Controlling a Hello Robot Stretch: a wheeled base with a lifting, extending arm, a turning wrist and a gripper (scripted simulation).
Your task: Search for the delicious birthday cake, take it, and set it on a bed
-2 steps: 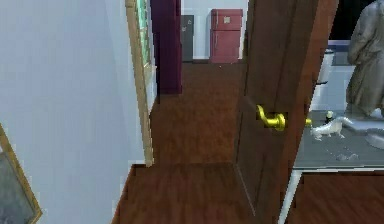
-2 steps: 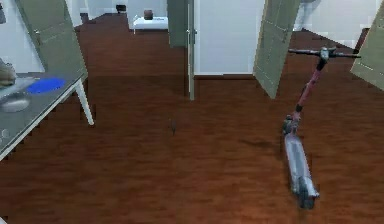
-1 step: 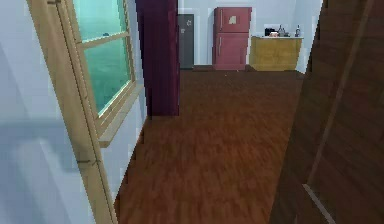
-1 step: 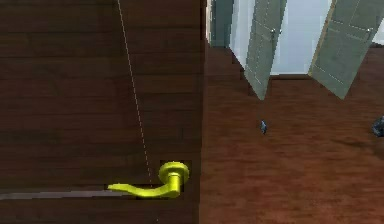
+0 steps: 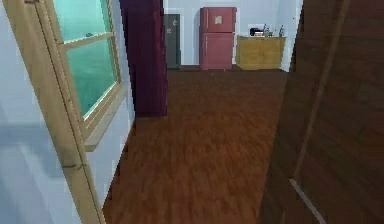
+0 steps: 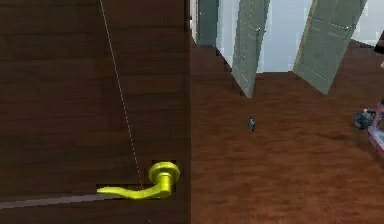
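We judge the task barely begun: we stand by a dark wooden door (image 6: 80,90) with a yellow handle (image 6: 145,182), facing a far red fridge (image 5: 217,37) and worktop (image 5: 260,50). We cannot tell where the cake is. Finding it, taking it and reaching a bed all remain; the arm's pose and the hand's state we cannot tell.
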